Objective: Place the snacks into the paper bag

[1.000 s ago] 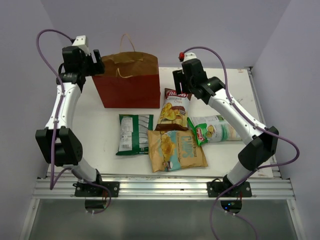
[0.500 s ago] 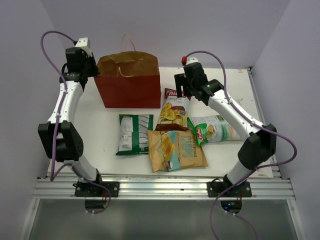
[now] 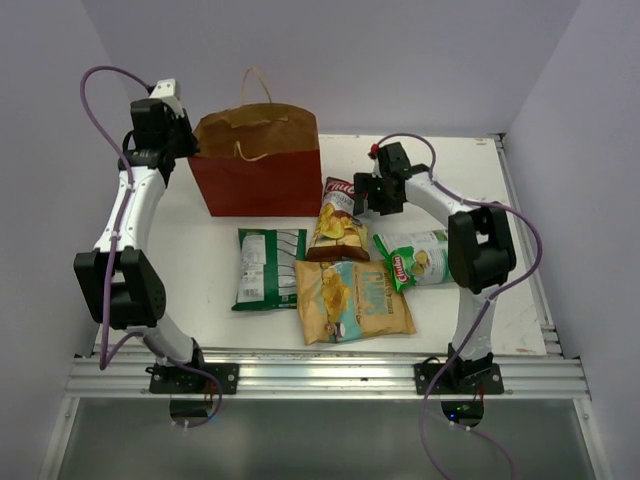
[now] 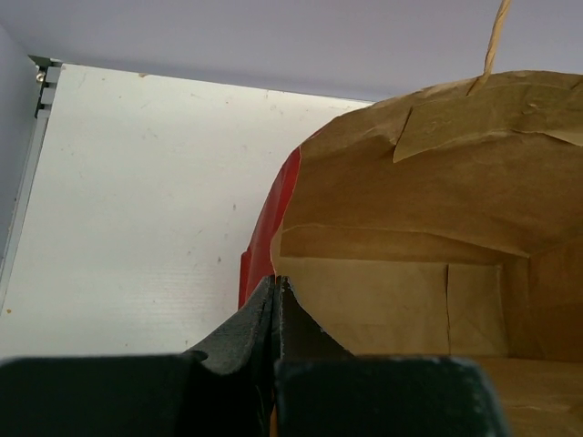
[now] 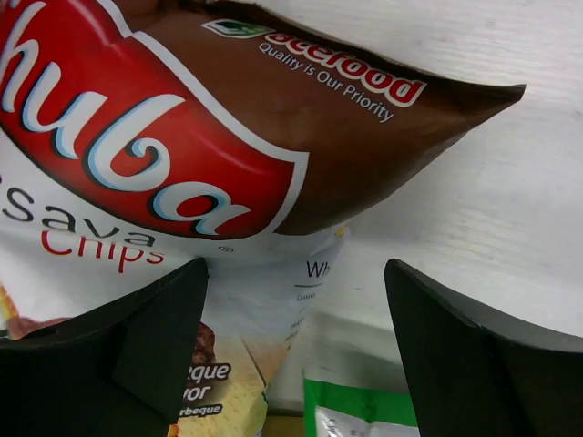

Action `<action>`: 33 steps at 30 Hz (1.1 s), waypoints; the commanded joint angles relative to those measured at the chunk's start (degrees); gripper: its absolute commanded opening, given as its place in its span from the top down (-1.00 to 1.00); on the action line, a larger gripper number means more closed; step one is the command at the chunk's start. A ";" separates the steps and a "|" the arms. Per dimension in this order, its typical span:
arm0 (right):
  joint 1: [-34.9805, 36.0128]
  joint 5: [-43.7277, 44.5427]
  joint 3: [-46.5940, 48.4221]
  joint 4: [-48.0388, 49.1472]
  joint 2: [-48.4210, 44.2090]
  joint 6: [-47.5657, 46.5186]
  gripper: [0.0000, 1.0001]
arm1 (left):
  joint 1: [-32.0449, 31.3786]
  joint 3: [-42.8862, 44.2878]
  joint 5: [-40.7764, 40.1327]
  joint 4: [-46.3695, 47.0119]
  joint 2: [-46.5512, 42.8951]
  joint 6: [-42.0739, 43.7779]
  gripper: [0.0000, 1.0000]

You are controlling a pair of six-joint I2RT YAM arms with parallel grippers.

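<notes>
The reddish-brown paper bag (image 3: 255,170) stands open at the back left. My left gripper (image 3: 186,147) is shut on the paper bag's left rim (image 4: 276,284), with the tan inside of the bag (image 4: 410,273) beyond the tips. Four snacks lie in front: the brown-red cassava packet (image 3: 340,218), a green-white one (image 3: 268,265), a tan-yellow one (image 3: 352,300) and a pale one with a red logo (image 3: 425,258). My right gripper (image 3: 368,197) hangs open low over the cassava packet's right edge (image 5: 296,264), holding nothing.
The bag's cord handles (image 3: 250,82) stick up above its mouth. White walls close in the table at the back and sides. A metal rail (image 3: 320,375) runs along the near edge. The pale packet's green corner (image 5: 355,410) lies just below my right fingers.
The left gripper was open beside the bag and has shut on its rim. The right arm dropped down and forward to the cassava packet, jaws opening a little wider.
</notes>
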 commanded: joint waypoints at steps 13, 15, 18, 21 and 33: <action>0.42 -13.76 3.61 1.97 2.85 2.47 -0.71 | 0.08 -2.31 0.31 0.59 -3.17 -0.44 1.00; 0.42 -15.51 4.58 2.14 6.54 3.34 -0.69 | 0.08 -2.31 0.31 0.59 -3.17 -0.35 1.00; 0.42 -16.14 5.81 1.88 11.03 3.87 -0.61 | 0.08 -2.31 -0.04 0.50 -3.26 -0.18 1.00; 0.42 -14.48 6.17 0.91 13.32 2.91 -0.58 | 0.08 -2.40 -0.39 0.24 -3.61 0.17 1.00; 0.42 -6.40 5.81 -3.04 4.83 -0.87 1.00 | 0.08 -3.45 0.13 1.12 -4.32 0.09 1.00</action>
